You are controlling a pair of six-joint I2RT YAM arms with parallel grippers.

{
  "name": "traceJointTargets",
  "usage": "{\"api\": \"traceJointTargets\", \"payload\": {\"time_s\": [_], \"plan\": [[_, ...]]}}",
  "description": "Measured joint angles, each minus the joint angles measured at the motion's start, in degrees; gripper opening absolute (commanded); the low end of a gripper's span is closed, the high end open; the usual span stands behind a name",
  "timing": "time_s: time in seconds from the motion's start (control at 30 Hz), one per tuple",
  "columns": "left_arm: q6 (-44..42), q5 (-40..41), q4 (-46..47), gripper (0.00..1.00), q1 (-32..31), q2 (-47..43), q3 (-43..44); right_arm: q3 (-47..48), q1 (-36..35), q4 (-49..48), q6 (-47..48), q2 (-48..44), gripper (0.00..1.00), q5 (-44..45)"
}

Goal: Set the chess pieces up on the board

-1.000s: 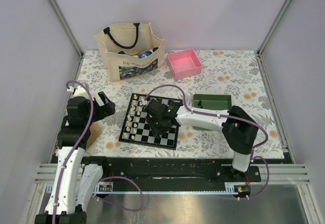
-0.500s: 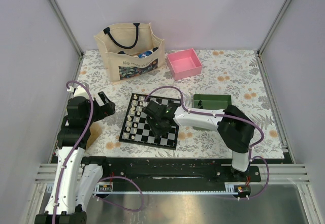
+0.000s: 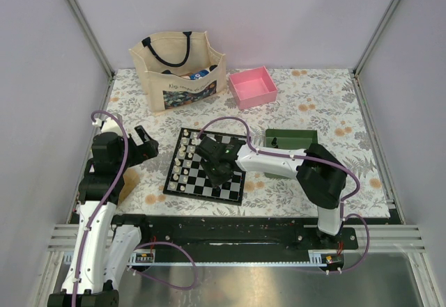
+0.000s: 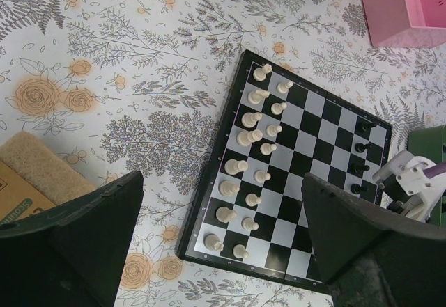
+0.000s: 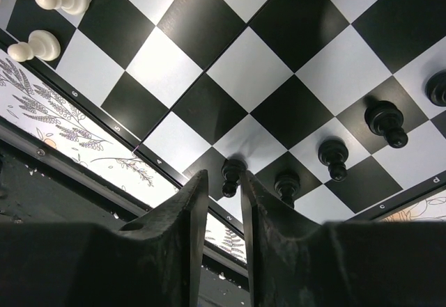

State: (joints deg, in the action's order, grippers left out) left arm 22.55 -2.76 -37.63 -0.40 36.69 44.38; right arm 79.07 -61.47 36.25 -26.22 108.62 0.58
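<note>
The board (image 3: 202, 196) lies in the middle of the table, and also shows in the left wrist view (image 4: 306, 161) and the right wrist view (image 5: 251, 70). Cream-white chessmen (image 4: 251, 154) fill its two left columns. Several black chess pieces (image 5: 333, 155) stand along its right edge. My right gripper (image 3: 220, 177) hangs low over the board's near right part. In the right wrist view the gripper (image 5: 224, 178) is open by a narrow gap. A black pawn (image 5: 231, 176) stands on a square between its tips. My left gripper (image 3: 144, 143) is wide open and empty left of the board (image 4: 221, 182).
A green tray (image 3: 291, 140) sits just right of the board, a pink box (image 3: 253, 86) behind it. A cream tote bag (image 3: 178, 67) stands at the back left. A tan sponge on cardboard (image 4: 42, 175) lies under my left gripper.
My right arm's elbow has swung a little to the left, and its gripper has closed slightly over the board's right side. The left arm has not moved.
</note>
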Motion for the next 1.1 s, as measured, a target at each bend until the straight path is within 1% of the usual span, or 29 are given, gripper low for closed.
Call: {"api": "traceJointTargets", "payload": {"time_s": [0.1, 0.23, 0.7, 0.87, 1.1], "plan": [[0.0, -0.1, 0.0, 0.99, 0.0, 0.0, 0.0, 0.0, 0.0, 0.2, 0.1, 0.2, 0.4, 0.0], [0.0, -0.1, 0.0, 0.99, 0.0, 0.0, 0.0, 0.0, 0.0, 0.2, 0.2, 0.2, 0.4, 0.0], [0.0, -0.1, 0.0, 0.99, 0.0, 0.0, 0.0, 0.0, 0.0, 0.5, 0.2, 1.0, 0.35, 0.1], [0.0, -0.1, 0.0, 0.99, 0.0, 0.0, 0.0, 0.0, 0.0, 0.6, 0.2, 1.1, 0.27, 0.4], [0.0, -0.1, 0.0, 0.99, 0.0, 0.0, 0.0, 0.0, 0.0, 0.6, 0.2, 1.1, 0.21, 0.4]]}}
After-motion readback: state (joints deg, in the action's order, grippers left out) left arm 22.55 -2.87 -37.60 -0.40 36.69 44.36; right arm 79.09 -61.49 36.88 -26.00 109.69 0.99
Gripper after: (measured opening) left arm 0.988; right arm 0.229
